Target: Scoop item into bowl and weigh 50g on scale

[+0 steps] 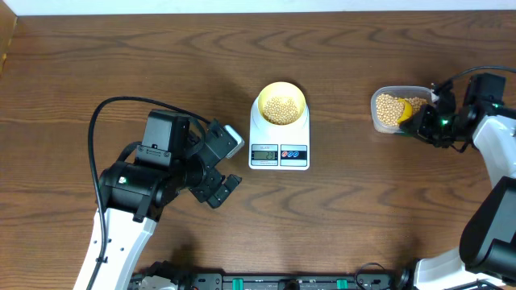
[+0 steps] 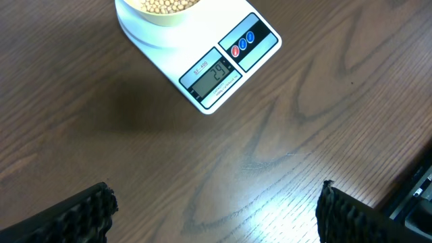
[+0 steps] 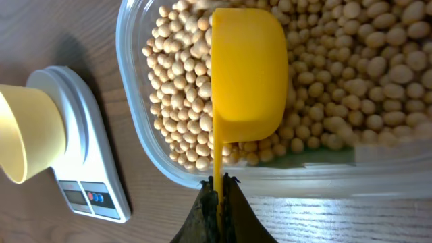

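My right pincer is clamped on the handle of a bright yellow plastic scoop, its head resting on small round tan beans in a clear rectangular plastic tub nr the right edge of the brown wood counter. Left pincer is wide apart, empty. Pale-yellow round bowl w/ beans sits on the white digital scale, mid counter.

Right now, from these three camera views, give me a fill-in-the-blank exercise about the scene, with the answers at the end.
1. The display on the scale reads ____.
2. The right tool grips the scoop by its ____.
3. The left tool hangs above the table with its jaws wide ____.
4. The bowl on the scale holds ____.

Missing words: 29; handle; open; beans.
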`<state>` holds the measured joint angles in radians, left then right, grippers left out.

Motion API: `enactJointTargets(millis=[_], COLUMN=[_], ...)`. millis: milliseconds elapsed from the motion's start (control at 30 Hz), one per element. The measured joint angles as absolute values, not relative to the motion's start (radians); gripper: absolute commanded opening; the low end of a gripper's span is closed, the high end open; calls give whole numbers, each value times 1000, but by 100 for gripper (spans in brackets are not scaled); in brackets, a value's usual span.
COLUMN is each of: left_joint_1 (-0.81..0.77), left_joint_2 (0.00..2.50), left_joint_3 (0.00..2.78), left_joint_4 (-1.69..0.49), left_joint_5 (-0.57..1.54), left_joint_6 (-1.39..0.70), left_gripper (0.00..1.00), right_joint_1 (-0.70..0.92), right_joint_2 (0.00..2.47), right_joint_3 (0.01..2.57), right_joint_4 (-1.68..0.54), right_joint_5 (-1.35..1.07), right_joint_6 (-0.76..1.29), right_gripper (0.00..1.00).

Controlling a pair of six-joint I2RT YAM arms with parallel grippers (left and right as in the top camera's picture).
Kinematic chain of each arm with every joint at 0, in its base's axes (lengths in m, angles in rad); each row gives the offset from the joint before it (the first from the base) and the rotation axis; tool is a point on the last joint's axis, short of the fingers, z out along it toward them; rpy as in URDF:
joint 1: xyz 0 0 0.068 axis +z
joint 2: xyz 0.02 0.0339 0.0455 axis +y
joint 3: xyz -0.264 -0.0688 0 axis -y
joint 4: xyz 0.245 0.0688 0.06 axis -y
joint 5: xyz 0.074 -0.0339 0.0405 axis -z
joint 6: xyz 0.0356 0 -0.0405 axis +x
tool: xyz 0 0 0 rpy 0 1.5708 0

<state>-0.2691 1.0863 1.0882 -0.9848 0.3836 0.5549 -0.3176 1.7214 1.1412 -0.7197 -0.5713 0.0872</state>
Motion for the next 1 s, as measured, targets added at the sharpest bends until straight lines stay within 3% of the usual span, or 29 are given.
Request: enactJointTargets(millis=[1000], left_joint_1=[-269], left_joint_2=[1086], left_joint_3=[1088], left_joint_4=[-985], left_joint_5=[384], left_joint_6=[555], left_gripper=[97], right_joint_1=[-554], right_joint_2=[1721], right_joint_3=[1136], right_joint_4=[-810], right_joint_5=[-867], right_joint_6=[7], right_gripper=[1])
